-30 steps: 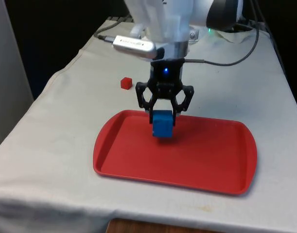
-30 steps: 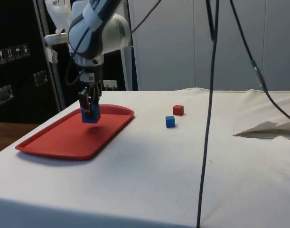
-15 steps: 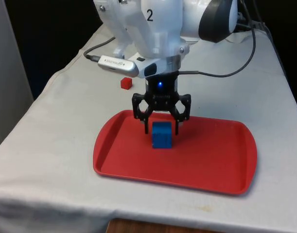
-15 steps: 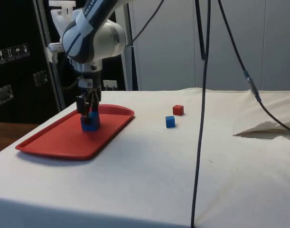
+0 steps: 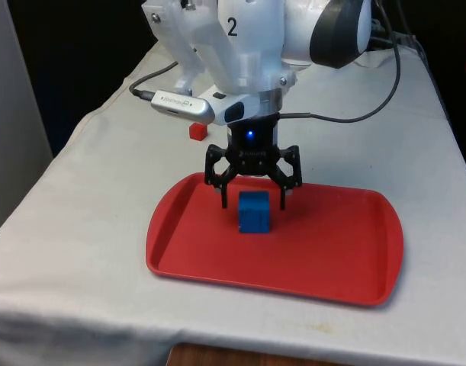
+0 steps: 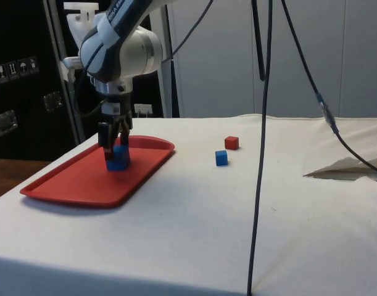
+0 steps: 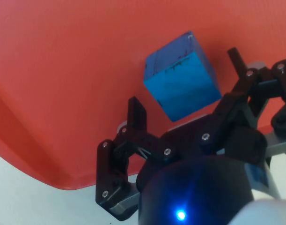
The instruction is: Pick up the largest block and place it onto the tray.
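The black two-finger gripper (image 5: pixel 252 200) has its fingers (image 7: pixel 136 116) spread, flanking without touching the large blue cube block (image 5: pixel 254 212), which sits on the flat red plastic tray (image 5: pixel 347 252). A good finish is a straight lift clear of the cube. The side view adds a small blue cube (image 6: pixel 221 158) and small red cube (image 6: pixel 231 143) on the white-clothed surface (image 6: pixel 237 216).

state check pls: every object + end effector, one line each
Large blue block: resting upright on the tray, released.
Red tray: flat on the table, holding the large blue block alone.
End effector: open, fingers straddling the block's top, not gripping.
Small blue block: on the cloth, off the tray.
Small red block: on the cloth, off the tray.
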Robot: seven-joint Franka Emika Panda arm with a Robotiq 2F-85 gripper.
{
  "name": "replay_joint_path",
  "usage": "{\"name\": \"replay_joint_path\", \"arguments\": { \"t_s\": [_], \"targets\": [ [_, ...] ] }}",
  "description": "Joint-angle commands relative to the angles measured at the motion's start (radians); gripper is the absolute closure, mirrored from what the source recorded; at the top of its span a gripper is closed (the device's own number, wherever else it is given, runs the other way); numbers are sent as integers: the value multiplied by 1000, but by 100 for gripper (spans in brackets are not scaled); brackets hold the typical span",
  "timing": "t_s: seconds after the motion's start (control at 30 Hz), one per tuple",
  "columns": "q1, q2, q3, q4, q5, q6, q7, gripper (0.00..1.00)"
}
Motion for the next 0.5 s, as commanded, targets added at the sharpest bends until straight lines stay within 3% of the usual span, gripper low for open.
{"name": "replay_joint_path", "arguments": {
  "t_s": [0.0, 0.03, 0.27, 0.3, 0.33, 0.47],
  "targets": [
    [0, 0, 0, 0, 0, 0, 0, 0],
    [-2, -1, -1, 4, -1, -7, 0, 0],
    [19, -37, -32, -1, -10, -37, 10, 0],
    [12, -25, -23, 7, -1, -26, 2, 0],
    [21, -43, -35, -2, -10, -41, 11, 0],
    [32, -73, -55, -13, -11, -64, 11, 0]
  ]
}}
